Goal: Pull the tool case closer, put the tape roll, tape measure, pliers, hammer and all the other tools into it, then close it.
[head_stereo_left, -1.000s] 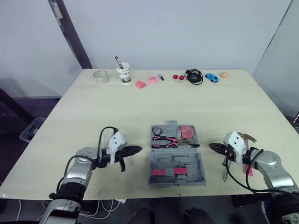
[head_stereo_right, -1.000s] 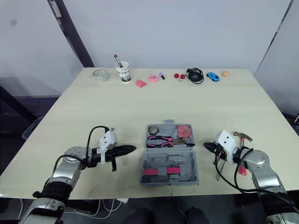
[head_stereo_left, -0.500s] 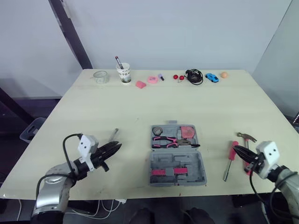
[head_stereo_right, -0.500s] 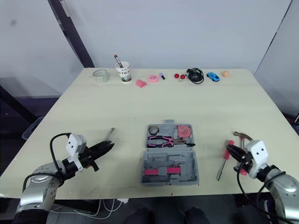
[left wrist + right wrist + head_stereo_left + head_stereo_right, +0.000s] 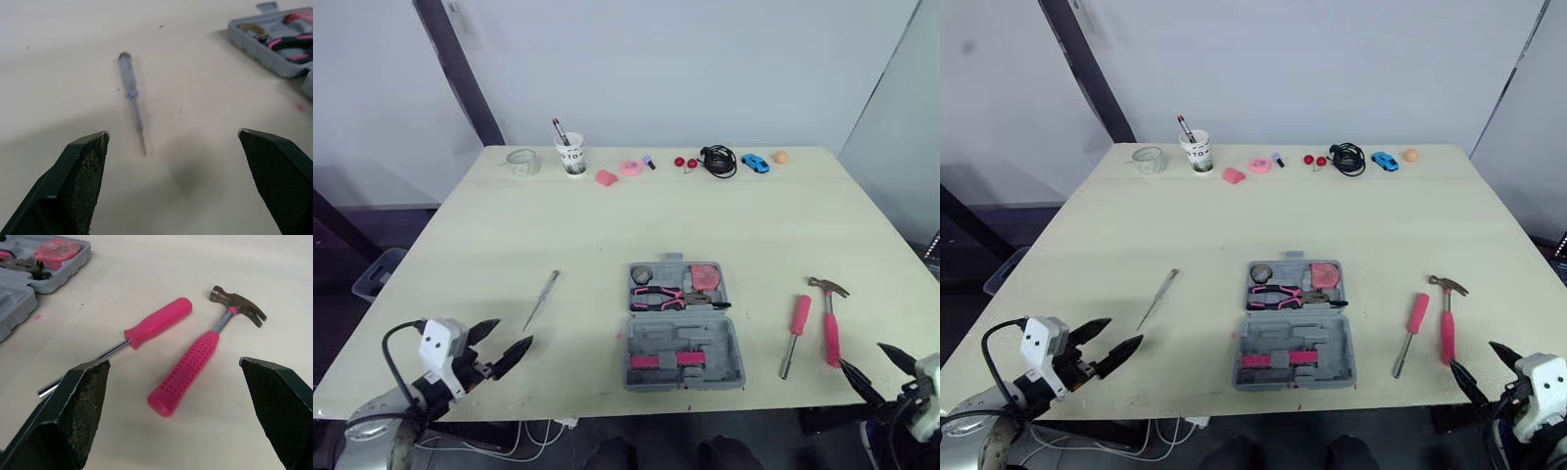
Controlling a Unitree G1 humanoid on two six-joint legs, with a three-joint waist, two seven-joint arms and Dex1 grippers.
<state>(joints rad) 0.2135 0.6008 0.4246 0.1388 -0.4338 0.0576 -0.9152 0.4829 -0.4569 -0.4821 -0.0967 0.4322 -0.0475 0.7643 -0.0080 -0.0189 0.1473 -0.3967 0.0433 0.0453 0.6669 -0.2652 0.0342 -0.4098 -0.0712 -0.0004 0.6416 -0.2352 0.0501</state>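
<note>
The left end effector [image 5: 512, 334] and right end effector [image 5: 863, 356], both spread wide and empty, had drawn back from the tool case [image 5: 683, 328].

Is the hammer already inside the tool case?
No, the hammer lies on the table right of the open tool case, beside the pink screwdriver.

paper cup [image 5: 572, 155] holding pens, set at the far edge of the table [image 5: 607, 230] | pink block [image 5: 607, 177] laid just right of the cup | pink round piece [image 5: 630, 166], small purple piece [image 5: 649, 163] and two red beads [image 5: 684, 162] ranged further right of the cup | black cable coil [image 5: 719, 160], blue toy car [image 5: 756, 163] and orange ball [image 5: 781, 156] placed farthest right of the cup
</note>
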